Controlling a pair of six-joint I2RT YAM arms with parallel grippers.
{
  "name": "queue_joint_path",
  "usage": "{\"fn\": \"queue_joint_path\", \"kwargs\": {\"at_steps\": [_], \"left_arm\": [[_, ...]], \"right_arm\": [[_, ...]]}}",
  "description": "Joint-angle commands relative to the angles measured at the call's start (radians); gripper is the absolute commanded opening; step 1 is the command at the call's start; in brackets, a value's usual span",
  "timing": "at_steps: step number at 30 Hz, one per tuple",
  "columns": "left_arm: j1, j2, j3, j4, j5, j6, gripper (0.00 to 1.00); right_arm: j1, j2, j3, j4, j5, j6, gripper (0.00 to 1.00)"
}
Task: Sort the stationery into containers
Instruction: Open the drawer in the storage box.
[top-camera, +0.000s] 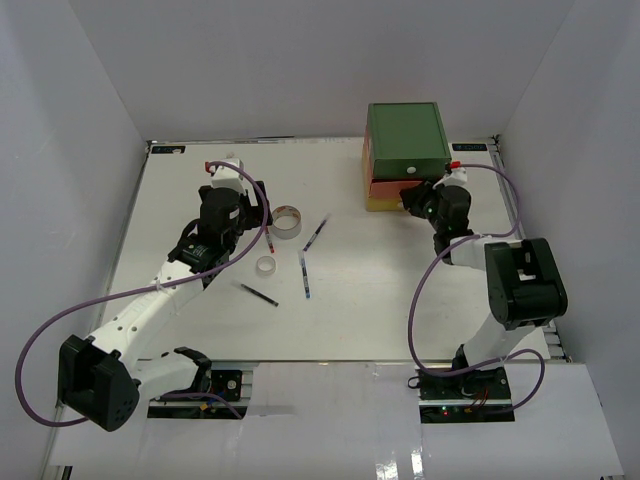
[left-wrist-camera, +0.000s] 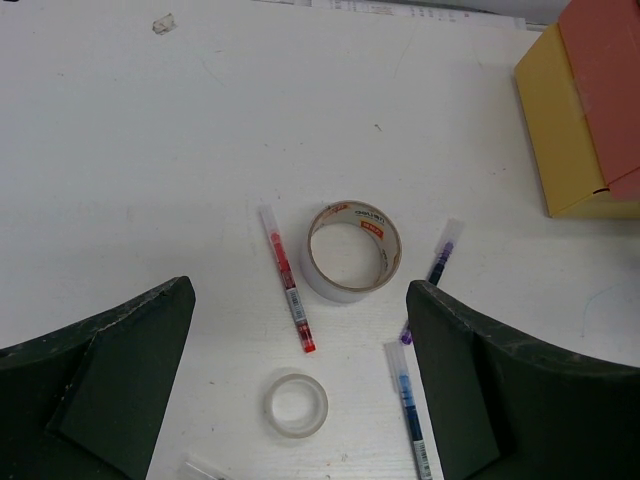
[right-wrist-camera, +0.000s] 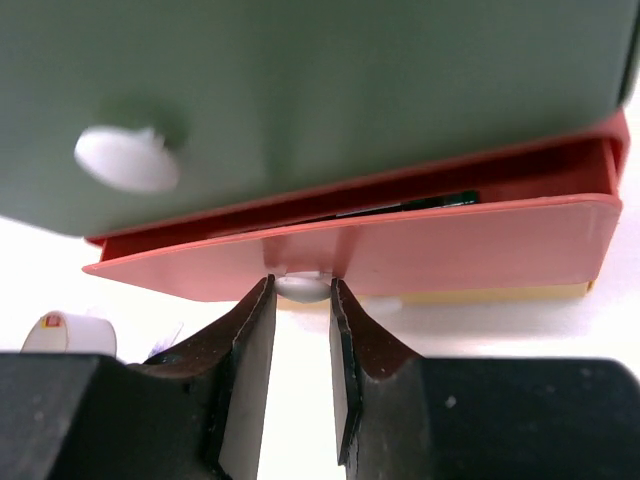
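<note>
Grips the white knob (right-wrist-camera: 304, 289) of the orange drawer (right-wrist-camera: 440, 245) with the right claw (right-wrist-camera: 300, 283), fingers pinched on it from either side. Looks like a pull in hand. Has that drawer a little way out of the drawer unit (top-camera: 405, 140), under the green drawer (right-wrist-camera: 330, 90) and over a strip of the yellow drawer (right-wrist-camera: 500, 293), with something dark lying inside. Probably needs a wider gap before dropping anything in from above.

Holds the left claw (left-wrist-camera: 300, 288) spread wide and empty, well to the left of the drawer unit, above what is left to sort. Likely placed there to be ready for a pick during the opening.

Has on the counter (left-wrist-camera: 120, 150), all left of the drawer unit:
- the grey tape roll (left-wrist-camera: 352, 250)
- the smaller whitish roll (left-wrist-camera: 296, 404), farther off
- a red pen (left-wrist-camera: 288, 292)
- a purple pen (left-wrist-camera: 438, 262)
- a blue pen (left-wrist-camera: 408, 405)

Shows one more dark pen (top-camera: 259, 294) in the top view, about farthest from the drawer unit. Calls for a straight pull along the drawer's run, to avoid dragging the probably light drawer unit across the counter.
</note>
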Motion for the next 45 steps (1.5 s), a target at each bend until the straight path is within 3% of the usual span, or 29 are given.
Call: {"fn": "queue_joint_path", "kwargs": {"at_steps": [1,19,39,42,45], "left_arm": [[0.001,-0.04,-0.004,0.017,-0.002,0.007,0.98],[0.003,-0.037,-0.001,0.013,0.001,0.007,0.98],[0.003,-0.043,-0.001,0.014,-0.002,0.007,0.98],[0.003,-0.042,-0.001,0.013,0.0,0.007,0.98],[0.001,-0.042,0.0,0.011,0.003,0.007,0.98]], "right_arm": [[-0.006,-0.07,-0.046,0.074,0.008,0.001,0.12],[0.003,-0.268,-0.29,0.073,0.001,0.047,0.15],[0.032,-0.352,-0.35,0.02,0.034,0.056,0.17],[0.034,-0.362,-0.356,0.01,0.038,0.054,0.19],[0.037,-0.369,-0.359,0.005,0.028,0.047,0.29]]}}
